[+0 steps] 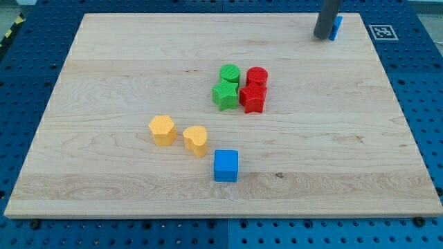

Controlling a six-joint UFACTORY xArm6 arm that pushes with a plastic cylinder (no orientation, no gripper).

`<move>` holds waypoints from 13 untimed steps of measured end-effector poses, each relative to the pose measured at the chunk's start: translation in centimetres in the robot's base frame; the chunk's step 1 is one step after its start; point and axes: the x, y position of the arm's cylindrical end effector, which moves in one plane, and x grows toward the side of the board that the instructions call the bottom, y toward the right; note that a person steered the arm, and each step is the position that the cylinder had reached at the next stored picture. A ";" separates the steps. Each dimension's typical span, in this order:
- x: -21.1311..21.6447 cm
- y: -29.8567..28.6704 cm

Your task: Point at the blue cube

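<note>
The blue cube (225, 165) sits on the wooden board (104, 76), low and near the middle. My tip (322, 37) is the lower end of a dark rod at the view's top right, far from the cube. It touches a second blue block (336, 28) that is mostly hidden behind the rod, its shape unclear.
A green cylinder (230, 72) and green star (225, 95) stand beside a red cylinder (257, 75) and red star (252, 99) in a tight cluster at mid-board. Two yellow blocks (163, 129) (196, 140) lie left of the blue cube. A marker tag (381, 31) is at the top right.
</note>
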 end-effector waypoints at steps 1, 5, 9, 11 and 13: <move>3.2 -1.9; 21.3 3.3; 24.8 -4.6; 26.0 -4.7; 30.9 -5.7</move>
